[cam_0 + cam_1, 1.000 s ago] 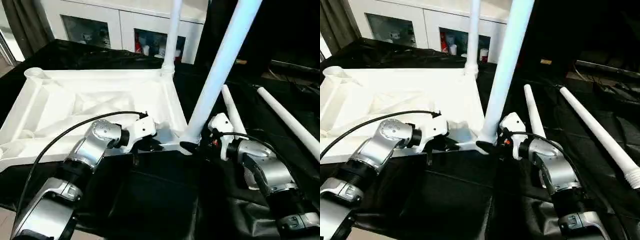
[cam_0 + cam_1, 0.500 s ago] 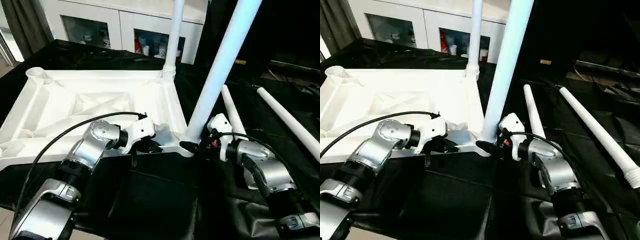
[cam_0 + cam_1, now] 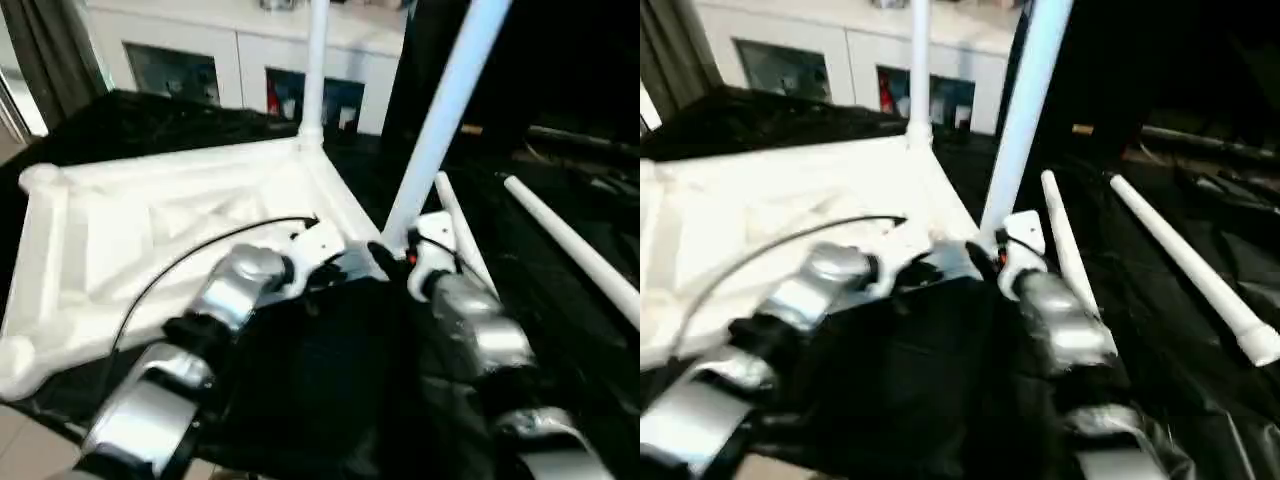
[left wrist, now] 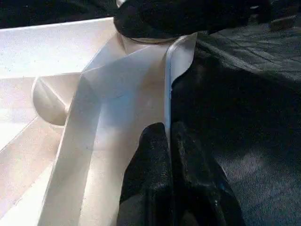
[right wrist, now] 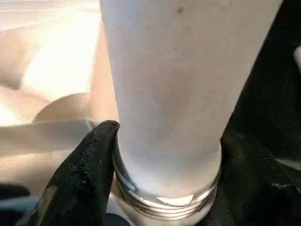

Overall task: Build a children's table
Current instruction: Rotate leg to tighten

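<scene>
The right claw (image 5: 164,188) grips the base of a standing leg (image 3: 440,120) at the tabletop's (image 3: 130,230) near corner socket. The left claw (image 4: 168,155), closed, pinches the tabletop rim just beside it. Two loose legs (image 3: 570,245) lie beyond the right claw. Since earlier, the tabletop has rotated.

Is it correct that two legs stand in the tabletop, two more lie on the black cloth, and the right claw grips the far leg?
Not quite. The right claw grips the near leg, at its threaded base; the right wrist view shows it. The far leg stands free. The tabletop and the two loose legs are as you say.
</scene>
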{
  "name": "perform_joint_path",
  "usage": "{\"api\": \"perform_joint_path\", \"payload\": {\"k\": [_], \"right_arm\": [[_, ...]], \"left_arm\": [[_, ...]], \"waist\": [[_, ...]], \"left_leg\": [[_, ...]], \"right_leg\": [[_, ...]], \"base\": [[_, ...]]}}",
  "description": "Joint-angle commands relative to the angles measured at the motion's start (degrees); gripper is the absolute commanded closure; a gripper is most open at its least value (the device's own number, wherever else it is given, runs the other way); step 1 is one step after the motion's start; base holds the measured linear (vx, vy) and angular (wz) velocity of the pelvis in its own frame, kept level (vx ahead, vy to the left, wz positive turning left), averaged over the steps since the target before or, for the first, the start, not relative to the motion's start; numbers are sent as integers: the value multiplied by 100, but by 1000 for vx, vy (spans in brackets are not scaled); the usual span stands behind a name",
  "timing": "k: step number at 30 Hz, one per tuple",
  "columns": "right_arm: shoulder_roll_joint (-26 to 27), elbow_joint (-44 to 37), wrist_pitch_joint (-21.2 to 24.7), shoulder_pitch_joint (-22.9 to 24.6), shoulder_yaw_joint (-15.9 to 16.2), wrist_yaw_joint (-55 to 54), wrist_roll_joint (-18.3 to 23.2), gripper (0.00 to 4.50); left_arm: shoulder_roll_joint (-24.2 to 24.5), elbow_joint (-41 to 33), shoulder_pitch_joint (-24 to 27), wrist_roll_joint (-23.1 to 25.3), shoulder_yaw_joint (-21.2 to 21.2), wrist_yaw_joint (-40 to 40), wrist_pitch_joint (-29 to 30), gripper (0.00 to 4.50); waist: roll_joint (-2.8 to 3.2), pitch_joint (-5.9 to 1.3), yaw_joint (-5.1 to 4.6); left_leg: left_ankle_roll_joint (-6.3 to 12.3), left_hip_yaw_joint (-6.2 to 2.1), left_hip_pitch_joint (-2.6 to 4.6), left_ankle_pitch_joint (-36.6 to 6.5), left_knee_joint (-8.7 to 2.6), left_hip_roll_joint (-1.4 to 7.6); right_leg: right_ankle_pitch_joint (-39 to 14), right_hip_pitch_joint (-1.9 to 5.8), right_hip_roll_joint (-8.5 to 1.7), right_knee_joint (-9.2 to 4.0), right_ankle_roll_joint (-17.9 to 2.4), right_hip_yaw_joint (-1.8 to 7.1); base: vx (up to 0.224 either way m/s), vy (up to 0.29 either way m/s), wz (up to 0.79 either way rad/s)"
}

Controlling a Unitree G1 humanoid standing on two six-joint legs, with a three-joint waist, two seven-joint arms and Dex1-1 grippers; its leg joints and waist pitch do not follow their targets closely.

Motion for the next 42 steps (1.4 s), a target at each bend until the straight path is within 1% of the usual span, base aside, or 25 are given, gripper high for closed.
{"api": "perform_joint_path", "payload": {"k": [1,3,7,8,9,10,11,12,13,14,15,17,19,20,21,23,24,26,27,29,32,36,39,41,42], "right_arm": [[328,426,119,96,314,237,-62,120],[375,469,59,30,304,352,-39,104],[366,499,11,-21,271,382,-51,63],[279,430,-51,-22,289,498,-67,63],[48,215,-75,12,302,805,-32,63],[-90,111,-58,33,317,978,-6,63],[-90,111,-58,33,317,978,-6,63],[-213,33,-20,51,354,1086,-26,63],[-239,17,-12,55,361,1109,-30,63],[-554,-248,71,135,476,1474,-72,63],[-762,-441,145,186,506,1738,-50,63],[-972,-645,203,246,517,2069,11,63],[-1356,-1010,226,380,585,2776,149,63],[-1457,-1090,186,420,614,2979,171,63],[-1546,-1157,197,459,626,3195,205,63],[-1655,-1234,203,512,650,3476,262,63],[-1719,-1282,212,541,678,3616,301,63],[-1801,-1348,239,576,719,3786,365,63],[-1858,-1425,287,603,766,3908,402,63],[-1897,-1486,348,629,809,4038,441,63],[-1911,-1514,377,640,822,4118,474,63],[-1871,-1519,394,633,790,4232,495,102],[-1868,-1560,430,678,841,4311,519,129],[-1866,-1586,444,692,843,4313,522,141],[-1858,-1608,457,709,838,4313,533,147]], "left_arm": [[-298,150,5,14,-64,311,-11,450],[-315,190,-1,24,-81,262,-68,450],[-269,247,-3,30,-87,205,-149,450],[-175,230,25,33,-96,110,-204,450],[35,135,105,1,-114,-138,-303,450],[135,68,153,-14,-115,-287,-408,450],[135,68,153,-14,-115,-287,-408,450],[200,24,181,-25,-105,-378,-405,450],[213,14,187,-27,-103,-397,-404,450],[390,-75,247,-13,-117,-604,-522,450],[513,-154,295,-40,-130,-808,-574,450],[651,-260,369,-97,-158,-1090,-754,450],[872,-462,521,-247,-197,-1617,-1000,450],[927,-500,555,-282,-207,-1737,-1058,450],[983,-537,582,-309,-218,-1856,-1063,450],[1061,-591,615,-342,-232,-2014,-1098,450],[1106,-629,635,-366,-236,-2106,-1130,450],[1160,-723,668,-429,-229,-2247,-1113,450],[1211,-836,712,-498,-217,-2391,-1054,450],[1240,-885,734,-514,-219,-2456,-1055,450],[1258,-912,754,-509,-215,-2489,-1071,450],[1267,-945,779,-517,-212,-2531,-1083,450],[1269,-979,790,-511,-206,-2537,-1054,450],[1276,-992,794,-515,-202,-2543,-1049,450],[1284,-994,792,-516,-199,-2545,-1047,450]], "waist": [[-8,-202,-40],[-8,-211,-68],[3,-240,-90],[0,-247,-87],[-25,-265,-70],[-19,-284,-56],[-17,-280,-46],[-28,-258,-59],[-43,-253,-54],[-48,-264,-30],[-54,-266,-12],[-52,-274,6],[-63,-295,21],[-57,-305,36],[-56,-330,36],[-42,-339,49],[-43,-330,59],[-40,-332,77],[-63,-330,70],[-48,-320,84],[-54,-307,92],[-58,-309,91],[-56,-319,95],[-74,-326,98],[-65,-330,105]], "left_leg": [[-252,-217,149,-2552,-471,280],[-207,-245,117,-2607,-494,277],[-156,-252,72,-2466,-535,291],[-129,-239,71,-2384,-545,294],[-68,-234,52,-2255,-542,299],[1,-212,36,-2030,-526,306],[42,-204,27,-1940,-522,307],[92,-185,9,-1924,-519,301],[98,-180,23,-1964,-514,297],[107,-184,32,-1981,-493,295],[153,-174,18,-1839,-492,304],[212,-162,19,-1698,-485,312],[300,-158,-9,-1445,-473,315],[406,-127,10,-1248,-443,322],[463,-130,-22,-1006,-427,317],[540,-122,-11,-777,-410,326],[634,-108,-5,-656,-396,325],[658,-102,13,-671,-395,328],[664,-95,12,-690,-390,323],[641,-91,20,-756,-395,330],[522,-93,28,-942,-408,330],[429,-102,29,-969,-415,333],[450,-100,32,-875,-405,330],[501,-97,25,-739,-395,325],[536,-95,27,-683,-387,322]], "right_leg": [[-2944,-25,-375,-673,-665,204],[-2928,-11,-375,-671,-615,196],[-2440,39,-373,-629,-730,187],[-2251,46,-370,-622,-779,189],[-2063,66,-376,-599,-817,193],[-1745,80,-385,-574,-894,208],[-1637,84,-386,-570,-928,208],[-1649,76,-377,-573,-965,209],[-1784,69,-383,-590,-957,207],[-2081,76,-407,-615,-923,205],[-1985,93,-400,-608,-895,211],[-1782,87,-399,-589,-925,217],[-1408,130,-388,-537,-1020,205],[-1015,112,-380,-491,-1156,212],[-661,156,-378,-436,-1253,203],[-265,150,-366,-389,-1379,194],[13,159,-359,-358,-1516,191],[37,163,-359,-349,-1580,190],[26,162,-355,-351,-1590,191],[-83,160,-366,-363,-1590,198],[-428,152,-371,-397,-1516,201],[-590,156,-372,-403,-1443,203],[-448,159,-369,-386,-1457,203],[-247,168,-362,-361,-1487,199],[-173,172,-366,-350,-1509,199]], "base": [[0,0,0],[0,0,0],[0,0,0],[0,0,0],[0,0,0],[0,0,0],[0,0,0],[0,0,0],[0,0,0],[0,0,0],[0,0,0],[0,0,0],[0,0,0],[54,-17,2],[54,-17,2],[25,-4,-1],[0,0,0],[0,0,0],[0,0,0],[0,0,0],[0,0,0],[0,0,0],[0,0,0],[0,0,0],[0,0,0]]}}
